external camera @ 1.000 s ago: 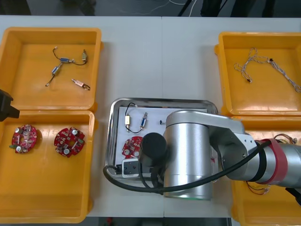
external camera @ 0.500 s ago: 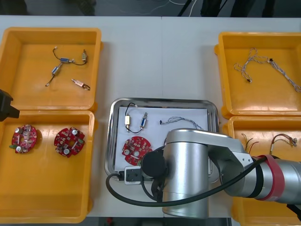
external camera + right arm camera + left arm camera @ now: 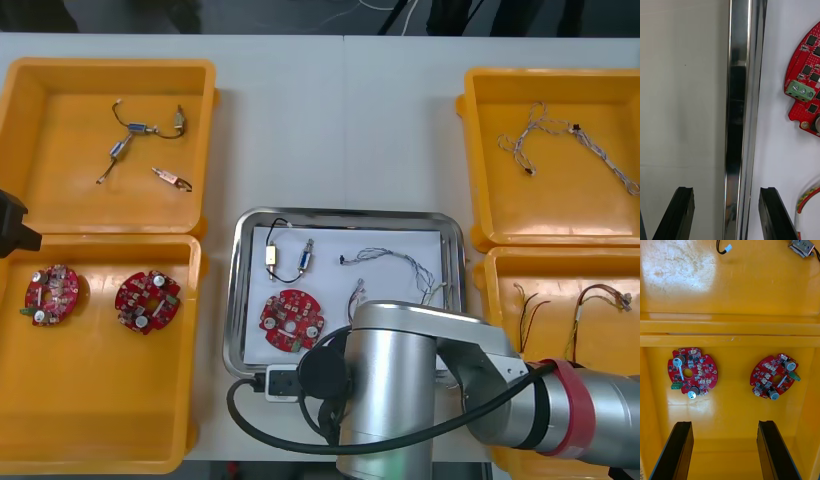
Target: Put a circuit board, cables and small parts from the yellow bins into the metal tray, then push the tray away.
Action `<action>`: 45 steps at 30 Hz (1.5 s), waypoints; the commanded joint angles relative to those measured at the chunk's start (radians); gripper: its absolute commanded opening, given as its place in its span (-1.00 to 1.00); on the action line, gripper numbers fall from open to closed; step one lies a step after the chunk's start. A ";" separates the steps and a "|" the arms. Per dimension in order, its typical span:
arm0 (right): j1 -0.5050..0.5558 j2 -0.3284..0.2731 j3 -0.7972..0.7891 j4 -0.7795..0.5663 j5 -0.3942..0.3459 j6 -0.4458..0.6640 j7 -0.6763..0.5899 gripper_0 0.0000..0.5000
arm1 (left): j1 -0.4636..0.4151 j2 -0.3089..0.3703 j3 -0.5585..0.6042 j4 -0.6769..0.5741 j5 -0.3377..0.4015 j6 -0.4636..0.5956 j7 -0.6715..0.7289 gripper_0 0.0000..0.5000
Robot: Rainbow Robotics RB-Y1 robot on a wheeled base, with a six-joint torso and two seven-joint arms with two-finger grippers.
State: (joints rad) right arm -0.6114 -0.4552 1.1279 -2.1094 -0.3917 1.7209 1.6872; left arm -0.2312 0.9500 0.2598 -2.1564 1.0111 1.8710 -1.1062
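Loading is judged done: circuit board (image 3: 292, 321) and cables (image 3: 395, 260) lie in metal tray (image 3: 340, 213) on the desk (image 3: 340, 120). Push step is in hand. Right pincer (image 3: 725, 191) is spread astride the tray's near rim. Left pincer (image 3: 724, 423), spread, is parked over near-left yellow bin (image 3: 100, 465). Next: rim to be engaged and tray shoved straight away.

The tabletop (image 3: 340, 120) carried four yellow bins: the far left bin (image 3: 60, 120), near left bin (image 3: 100, 400), far right bin (image 3: 560, 200) and near right bin (image 3: 555, 275), around one metal tray (image 3: 236, 300). There were three round red circuit boards: a left board (image 3: 53, 293) and a right board (image 3: 147, 300) in the near left bin, and a third board (image 3: 292, 320) in the tray. The tray also held three cables: one black cable (image 3: 278, 222), one twisted blue and white cable (image 3: 390, 257) and one red and yellow cable (image 3: 357, 295).
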 commanded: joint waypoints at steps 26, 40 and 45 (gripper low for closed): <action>0.013 0.015 0.076 0.028 0.120 -0.067 -0.027 0.38 | -0.033 0.046 0.016 -0.023 -0.009 -0.010 -0.066 1.00; 0.013 0.012 0.076 0.029 0.122 -0.067 -0.032 -1.00 | -0.033 0.046 0.016 -0.023 -0.009 -0.010 -0.066 1.00; 0.010 0.012 0.076 0.029 0.134 -0.067 -0.038 -1.00 | -0.033 0.046 0.016 -0.023 -0.009 -0.010 -0.066 1.00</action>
State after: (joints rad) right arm -0.6094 -0.4494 1.1878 -2.0677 -0.2727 1.6641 1.6821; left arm -0.2312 0.9501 0.2598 -2.1564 1.0103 1.8710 -1.1062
